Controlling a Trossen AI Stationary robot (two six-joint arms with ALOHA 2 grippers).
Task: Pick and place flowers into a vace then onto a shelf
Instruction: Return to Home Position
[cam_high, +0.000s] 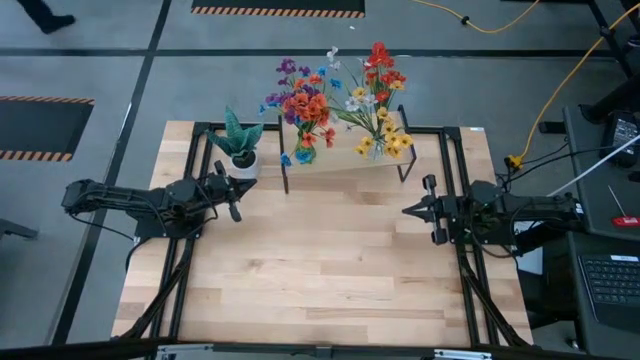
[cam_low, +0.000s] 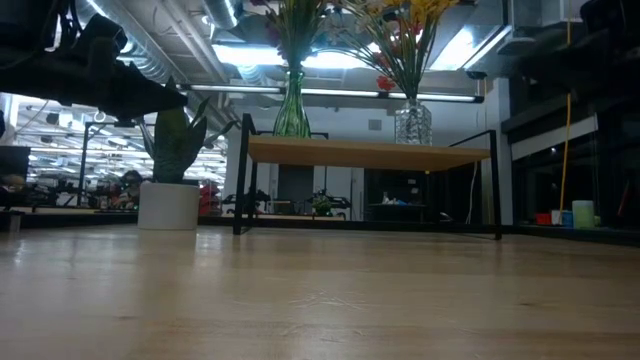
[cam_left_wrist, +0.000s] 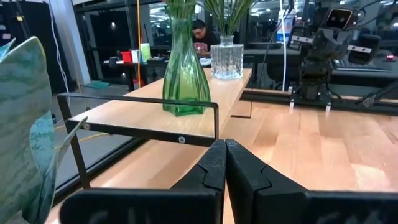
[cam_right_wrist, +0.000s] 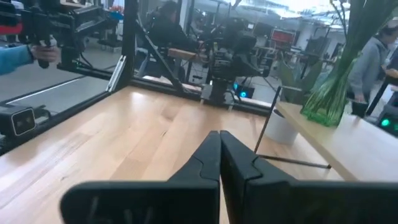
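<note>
From above: the table (cam_high: 320, 280) carries the shelf (cam_high: 345, 165) at the middle of its far edge. Two bunches of flowers (cam_high: 310, 100) stand on the shelf in vases. A potted plant (cam_high: 240, 145) sits just beside the shelf's left end. The left end effector (cam_high: 236, 190) hangs near the table's left edge, close to the plant. The right end effector (cam_high: 408, 211) hangs near the right edge, well apart from the shelf.

Table-level view: a green vase (cam_low: 291, 105) and a clear glass vase (cam_low: 412, 122) stand upright on the shelf. A dark shape at upper left is probably the left arm.

Left wrist view: the left end effector's fingers (cam_left_wrist: 214, 165) are pressed together, holding nothing.

Right wrist view: the right end effector's fingers (cam_right_wrist: 210, 155) are likewise closed and empty, above bare table.
</note>
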